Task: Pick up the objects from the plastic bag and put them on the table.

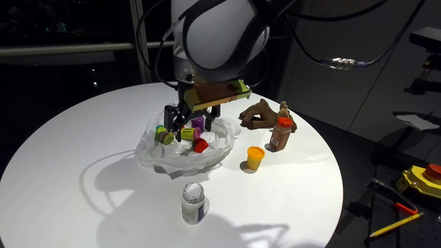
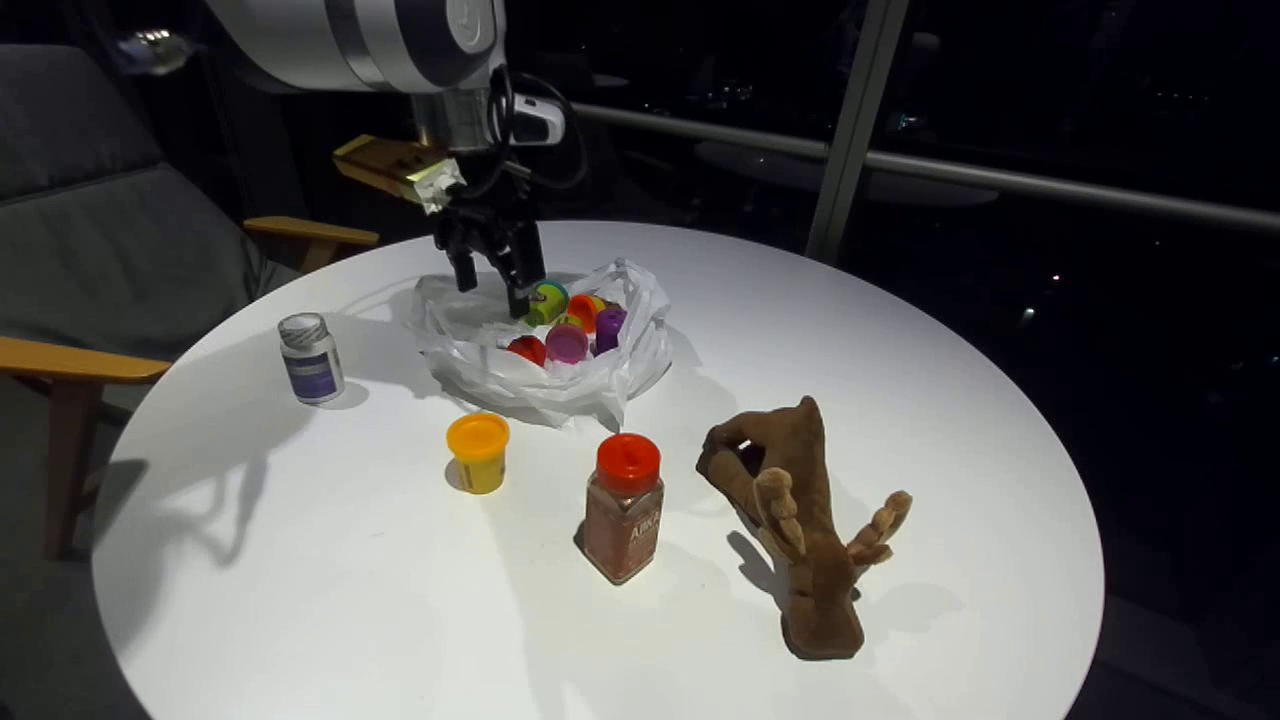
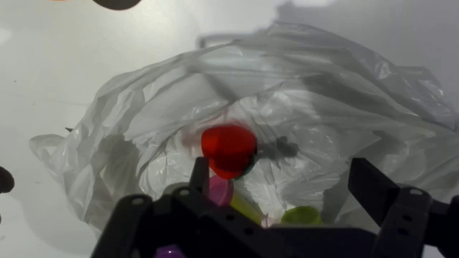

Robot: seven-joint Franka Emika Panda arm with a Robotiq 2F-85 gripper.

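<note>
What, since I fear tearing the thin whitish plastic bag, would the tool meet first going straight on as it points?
Probably the bag, whose wrinkled film shows between the fingers of the tool in the wrist view. One fingertip might touch the glossy red rounded piece first; depth is unclear.

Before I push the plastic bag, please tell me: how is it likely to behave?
The plastic bag will probably crumple rather than stay stiff: its film looks thin and wrinkled. It may drag rather than glide, since several small toys rest in it. Some could roll: the pink-lidded tub lies on its side.
</note>
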